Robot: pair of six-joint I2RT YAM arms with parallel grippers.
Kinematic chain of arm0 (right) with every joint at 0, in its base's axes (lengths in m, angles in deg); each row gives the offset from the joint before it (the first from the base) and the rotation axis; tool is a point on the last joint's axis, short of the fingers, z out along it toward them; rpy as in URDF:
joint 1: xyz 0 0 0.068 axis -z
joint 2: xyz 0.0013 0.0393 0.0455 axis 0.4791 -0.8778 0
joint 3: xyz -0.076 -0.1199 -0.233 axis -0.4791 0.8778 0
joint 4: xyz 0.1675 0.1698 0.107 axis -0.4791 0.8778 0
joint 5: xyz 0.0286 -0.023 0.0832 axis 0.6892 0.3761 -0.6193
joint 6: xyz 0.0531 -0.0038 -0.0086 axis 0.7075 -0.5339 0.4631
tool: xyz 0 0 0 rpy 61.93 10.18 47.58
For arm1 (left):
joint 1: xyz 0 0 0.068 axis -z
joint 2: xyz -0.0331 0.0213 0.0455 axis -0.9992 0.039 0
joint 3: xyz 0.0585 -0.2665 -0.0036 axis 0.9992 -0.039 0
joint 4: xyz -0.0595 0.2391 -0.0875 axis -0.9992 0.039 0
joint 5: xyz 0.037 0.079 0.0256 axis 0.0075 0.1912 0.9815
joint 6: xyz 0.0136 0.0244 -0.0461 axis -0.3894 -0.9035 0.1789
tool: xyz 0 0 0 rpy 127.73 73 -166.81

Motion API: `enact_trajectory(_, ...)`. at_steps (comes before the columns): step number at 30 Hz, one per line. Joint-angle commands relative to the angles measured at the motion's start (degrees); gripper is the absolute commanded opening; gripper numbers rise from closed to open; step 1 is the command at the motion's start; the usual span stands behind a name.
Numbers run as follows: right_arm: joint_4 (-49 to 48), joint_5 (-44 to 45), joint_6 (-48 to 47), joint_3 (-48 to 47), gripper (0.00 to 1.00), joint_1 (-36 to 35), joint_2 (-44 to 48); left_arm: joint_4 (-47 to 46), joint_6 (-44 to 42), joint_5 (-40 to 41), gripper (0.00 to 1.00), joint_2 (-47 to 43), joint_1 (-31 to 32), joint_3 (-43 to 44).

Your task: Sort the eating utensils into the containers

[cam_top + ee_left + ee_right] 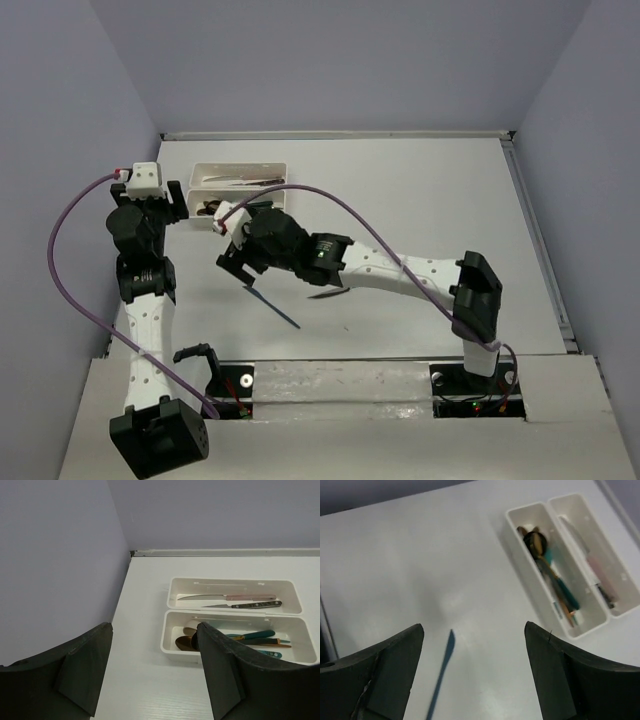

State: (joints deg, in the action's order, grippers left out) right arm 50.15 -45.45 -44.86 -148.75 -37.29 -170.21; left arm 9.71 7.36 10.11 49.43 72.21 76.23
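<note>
A dark blue knife (272,305) (442,670) lies on the white table. My right gripper (235,265) (473,625) hovers above it, open, with nothing between the fingers. Two white trays stand side by side at the back left. The far tray (240,168) (172,592) (620,562) holds two knives (227,597). The near tray (167,635) (530,587) holds several spoons (255,636) (555,580) in teal, orange, brown and beige. My left gripper (178,205) (153,626) is open and empty, just left of the trays' ends.
Lilac walls close the table in at the back and on both sides, the left wall close to my left arm (150,300). My right arm (400,275) stretches across the middle of the table and hides part of the near tray from above.
</note>
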Motion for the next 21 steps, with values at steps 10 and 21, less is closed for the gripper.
enact_trajectory(10,14.5,-5.6,21.1,9.0,0.72,-3.3,-8.3,-1.3,-0.5,-3.5,0.81,-2.7,-1.2,1.2)
enact_trajectory(21,21.2,0.1,24.0,6.8,0.60,-6.8,-14.7,-1.5,-0.4,-3.9,0.80,-2.3,-1.3,0.9)
